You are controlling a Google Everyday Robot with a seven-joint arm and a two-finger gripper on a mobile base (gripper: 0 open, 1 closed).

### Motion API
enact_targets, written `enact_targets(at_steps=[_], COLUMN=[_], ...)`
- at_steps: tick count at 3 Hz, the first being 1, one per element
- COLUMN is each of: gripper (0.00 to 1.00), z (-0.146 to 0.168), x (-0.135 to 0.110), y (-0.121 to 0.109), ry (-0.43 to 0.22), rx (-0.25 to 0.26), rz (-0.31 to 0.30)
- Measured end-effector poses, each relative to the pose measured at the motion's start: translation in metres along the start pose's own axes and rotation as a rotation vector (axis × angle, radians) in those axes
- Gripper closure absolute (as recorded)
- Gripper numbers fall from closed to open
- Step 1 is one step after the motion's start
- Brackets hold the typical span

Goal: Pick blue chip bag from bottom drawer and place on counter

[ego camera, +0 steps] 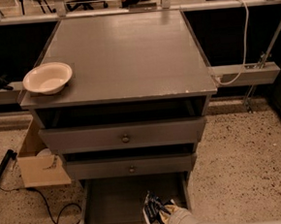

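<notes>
Gripper (162,213) is above the floor of the open bottom drawer (113,203), near its right wall, clamped onto the blue chip bag (150,209), which is held upright.

The counter (126,56) bears a pale bowl (47,78) at its front-left corner, just inside the edge. The bottom drawer (113,203) stands pulled out. Above its grey floor, near the right wall, hangs the blue chip bag (152,209), with the gripper (163,213) clamped onto it from the front-right. On the speckled floor (242,164), left of the cabinet, lie a cardboard box (40,168) and a dark cable (56,218).
</notes>
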State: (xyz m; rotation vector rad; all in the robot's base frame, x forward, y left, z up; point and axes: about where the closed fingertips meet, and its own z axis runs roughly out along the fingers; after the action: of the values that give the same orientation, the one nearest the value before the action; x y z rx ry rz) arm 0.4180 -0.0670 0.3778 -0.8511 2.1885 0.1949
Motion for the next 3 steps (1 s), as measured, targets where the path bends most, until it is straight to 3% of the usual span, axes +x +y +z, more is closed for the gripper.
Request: enact_targets(at_steps=[2,3], gripper=[1.0,1.0], z=[-0.062,-0.062], x=[-0.019,-0.019], y=[-0.027,-0.027], ry=[-0.05,-0.05], rx=[0.11,0.11], rz=[-0.015,-0.015])
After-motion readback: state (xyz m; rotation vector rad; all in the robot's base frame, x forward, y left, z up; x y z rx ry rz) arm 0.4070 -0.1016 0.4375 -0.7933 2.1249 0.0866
